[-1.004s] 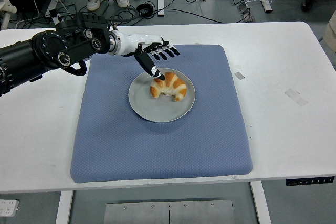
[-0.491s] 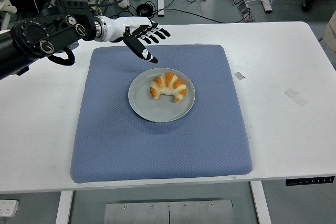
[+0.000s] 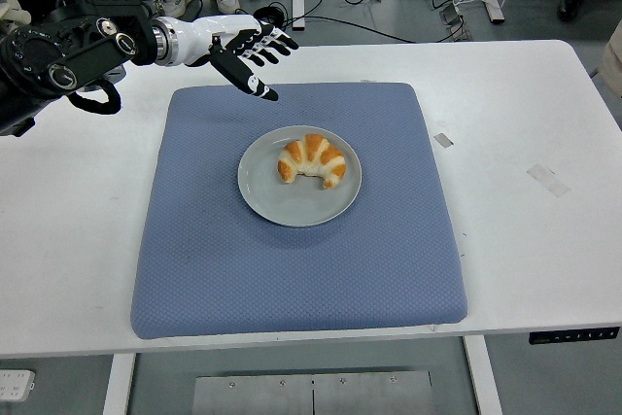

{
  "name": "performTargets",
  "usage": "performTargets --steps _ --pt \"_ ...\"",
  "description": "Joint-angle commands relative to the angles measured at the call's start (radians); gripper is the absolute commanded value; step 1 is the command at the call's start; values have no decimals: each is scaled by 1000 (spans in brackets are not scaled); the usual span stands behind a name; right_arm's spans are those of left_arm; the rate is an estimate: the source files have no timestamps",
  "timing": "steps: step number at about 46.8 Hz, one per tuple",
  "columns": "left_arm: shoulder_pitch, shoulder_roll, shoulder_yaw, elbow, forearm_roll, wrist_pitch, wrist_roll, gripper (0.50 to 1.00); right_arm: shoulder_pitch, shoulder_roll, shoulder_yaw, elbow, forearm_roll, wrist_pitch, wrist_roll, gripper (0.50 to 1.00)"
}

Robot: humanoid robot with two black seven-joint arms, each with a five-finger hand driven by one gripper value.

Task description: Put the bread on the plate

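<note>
Withdrew left robot hand [image 3: 245,53] up-left, fingers spread, empty; bread [image 3: 311,160] on plate [image 3: 258,191]. Retreat high, avoid snagging mat [image 3: 389,269].

No text, label, brand, number or sign can be read. Pale markings are seen on a dark strip [image 3: 573,334] under the table's [image 3: 544,104] near right edge, too small to be made out.

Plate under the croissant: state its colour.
The plate is plain grey, seen best in the head view.
</note>
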Motion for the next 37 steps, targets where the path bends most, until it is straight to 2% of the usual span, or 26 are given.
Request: performTargets --steps 1,37 --pt "0 2 0 0 0 -1 0 884 1 0 0 0 0 0 0 1000" --pt "9 15 -15 0 0 -1 0 904 -5 0 -2 -3 0 0 -1 1000"
